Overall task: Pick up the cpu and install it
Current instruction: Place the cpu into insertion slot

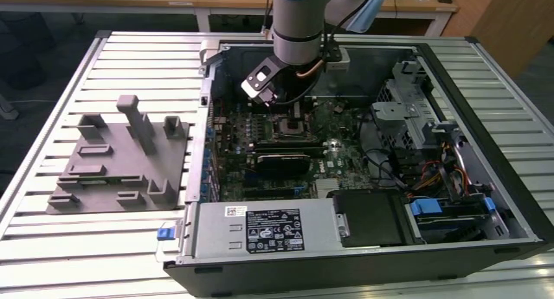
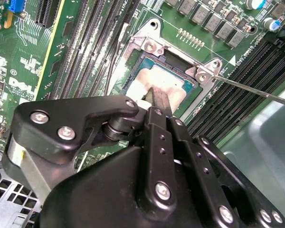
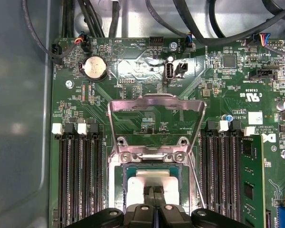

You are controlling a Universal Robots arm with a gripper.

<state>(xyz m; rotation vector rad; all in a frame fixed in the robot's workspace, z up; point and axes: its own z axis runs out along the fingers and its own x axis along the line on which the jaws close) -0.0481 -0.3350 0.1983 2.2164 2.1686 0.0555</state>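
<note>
The cpu (image 2: 168, 80), a flat square chip with a pale silvery top, lies inside the open socket (image 2: 147, 59) on the green motherboard (image 2: 33, 71). My gripper (image 2: 160, 96) hangs right over it. The black fingers (image 2: 165, 102) are pressed together, and their tips are at the chip's top face with nothing between them. In the first wrist view the cpu (image 3: 152, 178) sits below the raised metal load plate (image 3: 154, 107), with the gripper (image 3: 154, 191) over its middle. In the exterior view the gripper (image 1: 275, 99) reaches down into the computer case (image 1: 346, 260) above the socket (image 1: 290, 125).
The socket's thin lever rod (image 2: 249, 89) sticks out sideways. Memory slots (image 3: 80, 180) flank the socket on both sides. A grey tray with upright posts (image 1: 113, 166) stands on the slatted table at the exterior view's left. Cables and drive cages (image 1: 416, 124) fill the case's right side.
</note>
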